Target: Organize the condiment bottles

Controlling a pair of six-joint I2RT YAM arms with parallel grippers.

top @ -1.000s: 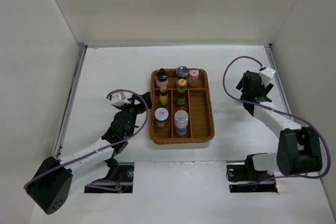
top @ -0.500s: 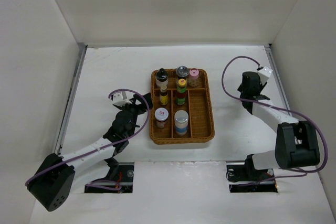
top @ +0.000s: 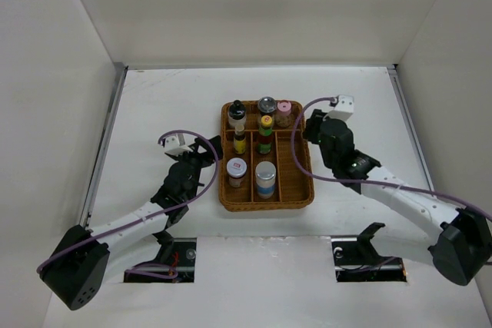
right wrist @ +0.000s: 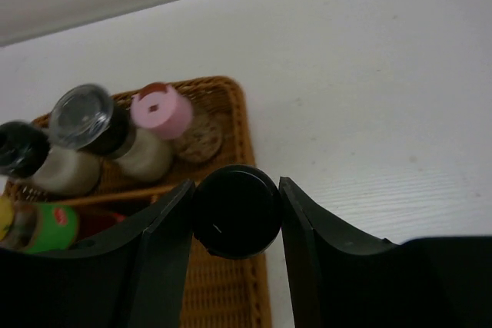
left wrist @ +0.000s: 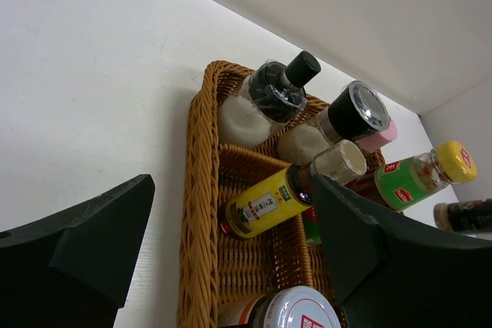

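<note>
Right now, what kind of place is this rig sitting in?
Probably a lab test enclosure, not a kitchen: plain white wall panels box in a white tabletop, and the props are a brown wicker divided tray and its small condiment bottles.

Brown woven tray, green yellow-capped bottle, pink-lidded jar, black-capped shaker, yellow-labelled brown bottle.

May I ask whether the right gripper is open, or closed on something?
Shut on a black-capped shaker: fingers of the right gripper press both sides of its round cap, near the wicker tray.
</note>
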